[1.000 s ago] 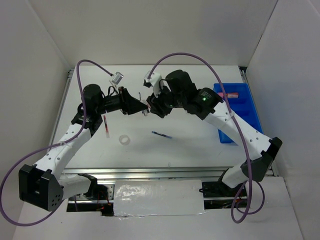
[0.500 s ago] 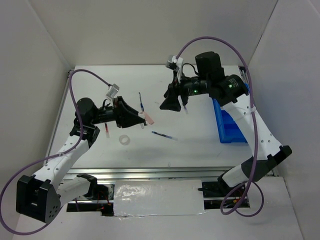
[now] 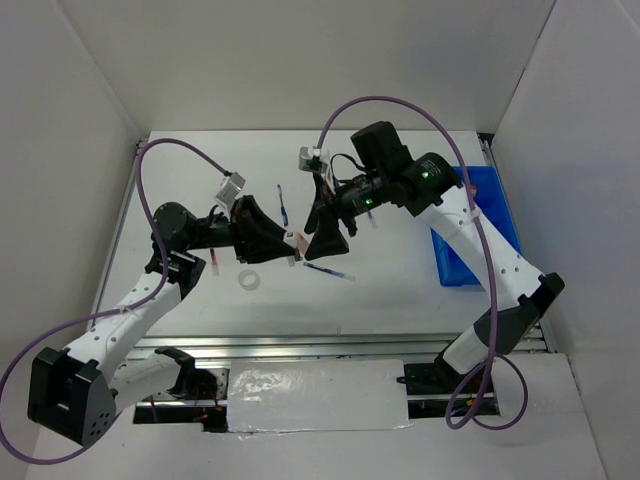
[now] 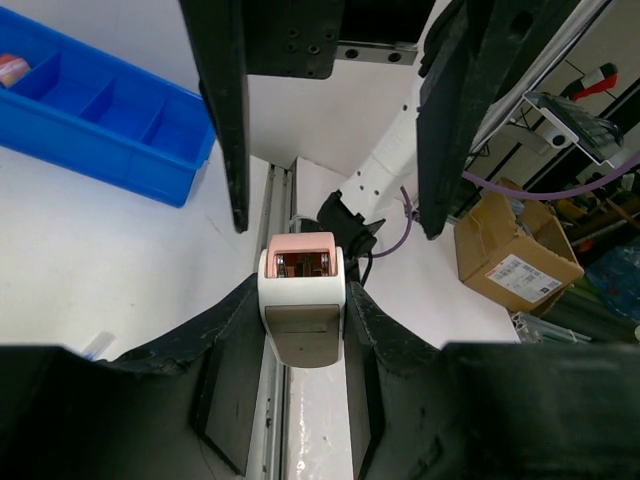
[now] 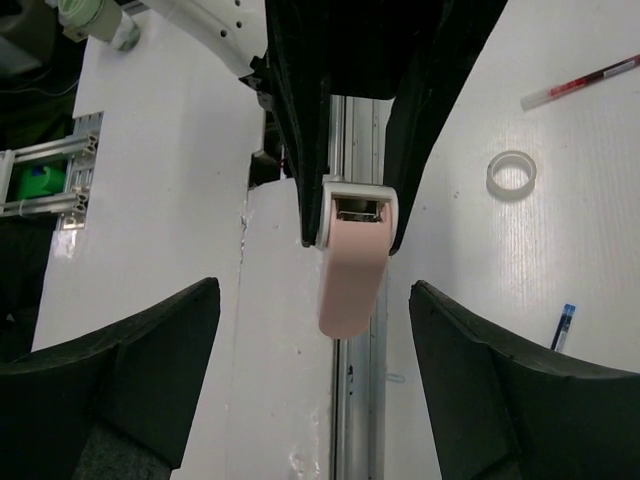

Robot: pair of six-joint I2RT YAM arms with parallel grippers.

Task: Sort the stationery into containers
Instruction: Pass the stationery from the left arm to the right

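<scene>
- Stationery: the pink-and-white piece (image 5: 352,270) is held off the table (image 3: 400,290), over its middle, between the two arms.
- The left gripper (image 4: 302,330) is clamped on the white end of this piece. One finger presses each long side, and the pink end sticks out beyond the fingertips.
- The right gripper (image 3: 328,252) has its fingers spread wide. In the right wrist view you see the pink end between them, with a gap on either side and no contact.
- The tape ring (image 3: 249,279) lies flat on the table, near and left of the held piece.
- The red pen (image 3: 213,255) lies left of the ring, beside the left arm.
- A blue pen (image 3: 325,270) lies on the table just near of the right gripper. A second blue pen (image 3: 281,203) lies farther back.
- The blue bin (image 3: 497,200) sits at the right edge of the table, partly covered by the right arm.
- In the left wrist view a pinkish item (image 4: 12,70) lies in the bin's end compartment. You cannot tell what it is.
</scene>
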